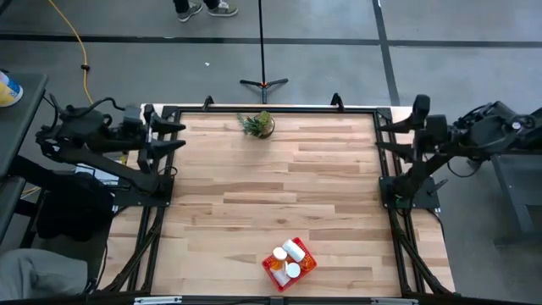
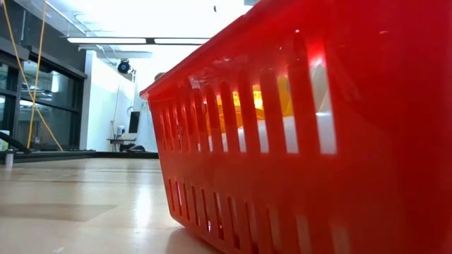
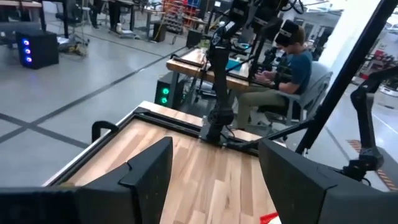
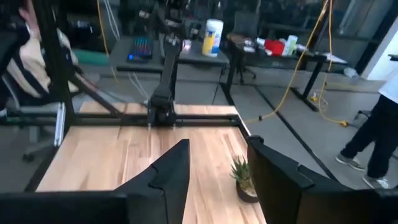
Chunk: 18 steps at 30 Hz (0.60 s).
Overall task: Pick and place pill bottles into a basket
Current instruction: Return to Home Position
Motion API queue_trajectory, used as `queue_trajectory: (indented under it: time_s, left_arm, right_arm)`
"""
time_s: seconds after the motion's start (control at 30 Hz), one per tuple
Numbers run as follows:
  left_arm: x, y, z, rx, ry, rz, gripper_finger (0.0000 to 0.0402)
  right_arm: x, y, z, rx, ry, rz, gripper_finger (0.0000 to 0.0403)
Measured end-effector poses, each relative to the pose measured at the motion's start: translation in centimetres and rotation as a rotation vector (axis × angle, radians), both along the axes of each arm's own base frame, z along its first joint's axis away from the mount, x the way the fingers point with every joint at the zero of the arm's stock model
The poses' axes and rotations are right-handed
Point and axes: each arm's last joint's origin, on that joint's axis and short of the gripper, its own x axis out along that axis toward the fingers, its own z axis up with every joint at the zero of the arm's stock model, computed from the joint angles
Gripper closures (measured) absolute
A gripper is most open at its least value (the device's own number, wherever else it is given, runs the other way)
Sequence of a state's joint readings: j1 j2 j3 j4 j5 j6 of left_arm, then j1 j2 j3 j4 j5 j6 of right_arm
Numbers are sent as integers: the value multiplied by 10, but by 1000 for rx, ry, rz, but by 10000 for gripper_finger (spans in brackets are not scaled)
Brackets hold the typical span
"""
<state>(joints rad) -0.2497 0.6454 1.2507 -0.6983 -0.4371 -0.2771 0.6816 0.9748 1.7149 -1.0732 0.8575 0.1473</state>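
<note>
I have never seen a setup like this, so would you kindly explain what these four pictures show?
This is a two-armed robot at a wooden table. The overhead picture shows both arms at the table's sides: the left gripper and the right gripper, both open and holding nothing. The red basket stands near the edge at that picture's bottom with the pill bottles inside; a small potted plant stands near the opposite edge. The table-level picture is filled by the basket's wall. The other two come from cameras on each wrist, looking past that arm's own dark fingers.
</note>
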Motion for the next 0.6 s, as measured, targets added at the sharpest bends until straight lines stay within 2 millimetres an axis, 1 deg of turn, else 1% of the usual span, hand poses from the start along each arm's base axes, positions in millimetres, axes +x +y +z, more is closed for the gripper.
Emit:
queue_trajectory:
  time_s: [0.17,0.27,0.47,0.6]
  left_arm:
    - [-1,1,-1,13,9,24,131]
    - [-1,1,0,15,5,36,131]
    - [-5,3,-5,41,44,79,131]
    - [-7,4,-16,69,67,76,131]
  right_arm:
    - [-21,-17,-31,60,-108,2,250]
    - [-27,-23,-46,86,-163,-14,249]
    - [-31,-27,-67,104,-202,-64,249]
    - [-26,-23,-82,141,-183,-91,249]
